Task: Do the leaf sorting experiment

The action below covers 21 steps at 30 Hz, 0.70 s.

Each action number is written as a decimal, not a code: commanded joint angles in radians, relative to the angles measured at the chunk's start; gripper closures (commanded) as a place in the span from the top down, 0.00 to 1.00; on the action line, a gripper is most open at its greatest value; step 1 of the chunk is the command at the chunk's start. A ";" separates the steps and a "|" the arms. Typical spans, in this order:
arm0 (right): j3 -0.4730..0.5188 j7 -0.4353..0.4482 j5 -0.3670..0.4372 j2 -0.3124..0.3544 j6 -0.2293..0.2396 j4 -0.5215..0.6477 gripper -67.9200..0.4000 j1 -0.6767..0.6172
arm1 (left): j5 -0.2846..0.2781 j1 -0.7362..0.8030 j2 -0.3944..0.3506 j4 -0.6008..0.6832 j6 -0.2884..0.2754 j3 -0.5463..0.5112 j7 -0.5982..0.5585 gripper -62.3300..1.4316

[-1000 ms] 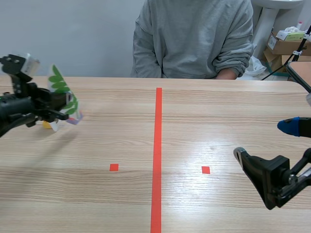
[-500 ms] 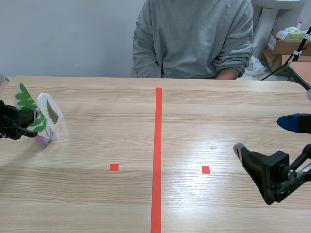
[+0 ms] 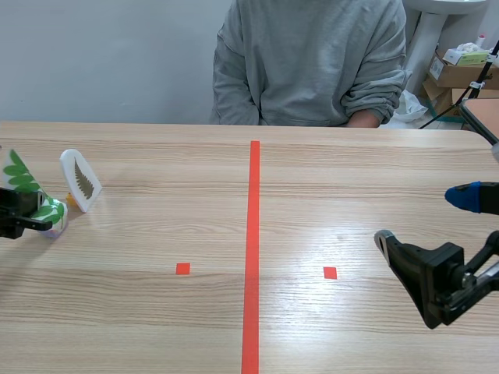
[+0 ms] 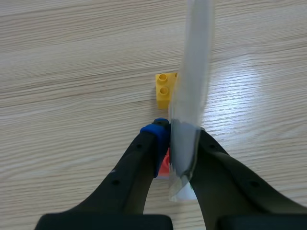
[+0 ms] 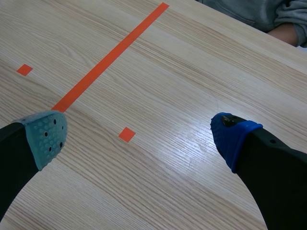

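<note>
My left gripper (image 3: pixel 31 220) is low at the table's far left, shut on a clear laminated card with a green leaf (image 3: pixel 20 183). In the left wrist view that card (image 4: pixel 192 91) shows edge-on, pressed between my fingers (image 4: pixel 156 141), with a small red piece (image 4: pixel 164 166) beneath them. Just ahead lies a yellow brick (image 4: pixel 164 89). A second card with a brown fern leaf (image 3: pixel 81 181) stands upright on the table to the right of my left gripper, apart from it. Over the table's right side my right gripper (image 3: pixel 425 222) (image 5: pixel 140 136) is open and holds nothing.
A person in a grey sweatshirt (image 3: pixel 312 62) sits across the table, forearms at the far edge. A long tape line (image 3: pixel 253 249) runs down the middle, with small tape squares (image 3: pixel 182 269) (image 3: pixel 330 273) on either side. Boxes (image 3: pixel 460 66) stand behind the table at the right.
My left gripper has moved left and down toward the table edge with the green leaf card. The brown fern card now stands apart in plain view. The right arm has barely moved.
</note>
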 commanded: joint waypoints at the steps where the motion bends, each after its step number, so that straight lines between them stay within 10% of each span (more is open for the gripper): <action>1: 0.013 0.012 0.007 0.002 0.000 0.003 0.91 0.009 | -0.004 -0.017 -0.002 0.016 -0.001 -0.009 -0.013 0.29; 6: 0.013 0.012 0.007 0.002 0.000 0.003 0.91 0.009 | -0.004 -0.017 0.002 0.016 -0.002 -0.009 -0.012 0.66; 21: 0.013 0.011 0.007 0.002 0.000 0.003 0.91 0.009 | -0.007 0.008 -0.016 0.084 -0.006 -0.016 0.017 0.94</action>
